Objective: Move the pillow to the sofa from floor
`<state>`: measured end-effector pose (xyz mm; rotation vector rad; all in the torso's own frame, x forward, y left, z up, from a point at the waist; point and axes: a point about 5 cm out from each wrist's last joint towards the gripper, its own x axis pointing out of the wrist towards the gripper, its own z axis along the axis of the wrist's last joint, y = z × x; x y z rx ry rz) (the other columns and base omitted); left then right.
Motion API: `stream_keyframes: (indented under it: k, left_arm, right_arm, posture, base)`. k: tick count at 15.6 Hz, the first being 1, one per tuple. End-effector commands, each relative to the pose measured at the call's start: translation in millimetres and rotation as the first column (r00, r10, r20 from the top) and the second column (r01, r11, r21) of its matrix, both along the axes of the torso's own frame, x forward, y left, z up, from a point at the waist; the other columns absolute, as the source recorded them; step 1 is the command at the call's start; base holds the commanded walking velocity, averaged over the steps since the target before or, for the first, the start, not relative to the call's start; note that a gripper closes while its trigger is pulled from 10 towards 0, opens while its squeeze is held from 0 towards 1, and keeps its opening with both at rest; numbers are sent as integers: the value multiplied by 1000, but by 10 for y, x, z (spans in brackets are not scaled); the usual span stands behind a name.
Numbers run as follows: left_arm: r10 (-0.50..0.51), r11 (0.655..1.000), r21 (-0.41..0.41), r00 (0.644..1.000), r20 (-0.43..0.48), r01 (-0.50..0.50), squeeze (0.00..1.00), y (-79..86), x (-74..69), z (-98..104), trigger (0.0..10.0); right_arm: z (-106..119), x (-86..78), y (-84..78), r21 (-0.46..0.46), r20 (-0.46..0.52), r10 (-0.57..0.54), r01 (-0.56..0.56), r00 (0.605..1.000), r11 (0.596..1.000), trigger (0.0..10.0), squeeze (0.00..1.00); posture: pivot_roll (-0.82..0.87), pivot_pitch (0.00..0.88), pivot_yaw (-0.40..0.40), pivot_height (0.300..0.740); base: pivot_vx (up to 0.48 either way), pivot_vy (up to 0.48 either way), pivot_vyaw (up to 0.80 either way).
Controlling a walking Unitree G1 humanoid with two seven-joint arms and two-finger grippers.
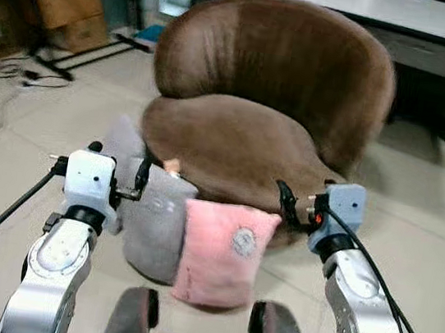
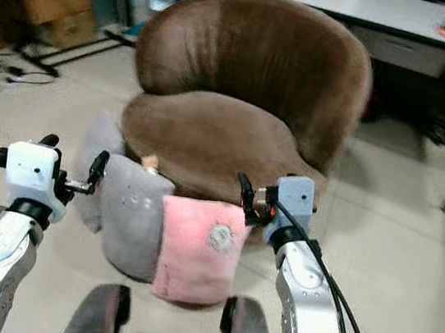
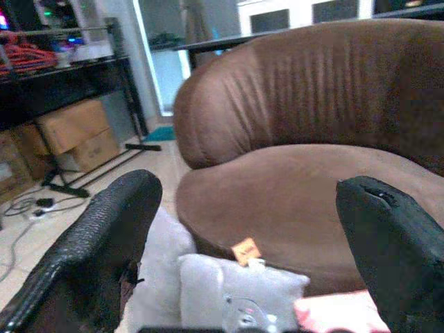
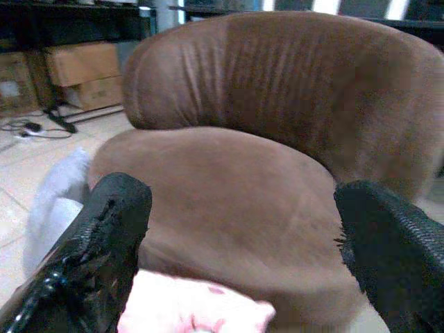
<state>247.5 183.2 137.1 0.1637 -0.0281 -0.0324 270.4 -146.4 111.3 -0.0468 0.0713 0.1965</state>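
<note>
I stand before a brown round sofa that fills the upper middle of the head views. Against its front, on the tiled floor, three pillows lean upright: a pink pillow at lower centre, a grey pillow touching its left edge, and a paler grey pillow behind that one, further left. None of them lies on the seat.

My left gripper hovers at centre left, just above the top of the grey pillow, its fingers spread wide with nothing between them. My right gripper hangs at centre right, beside the pink pillow's upper right corner, fingers likewise apart and empty.

Cardboard boxes sit in the upper left corner, cables trailing below them.
</note>
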Motion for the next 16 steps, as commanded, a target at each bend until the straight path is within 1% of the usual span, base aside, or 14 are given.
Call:
stream_keyframes:
  k: [1,16]
  left_arm:
    - [-9,1000,8,1000,1,9,0,-7,-3,5,10000]
    - [-22,1000,7,1000,2,22,0,0,-8,-12,10000]
  right_arm:
    - [41,25,2,-8,16,5,-5,1000,1000,10000,0]
    - [35,39,4,-20,27,4,-3,1000,1000,10000,0]
  posture:
    - [-51,0,17,566]
    - [-45,0,9,566]
  base:
    - [0,0,0]
    - [290,0,0]
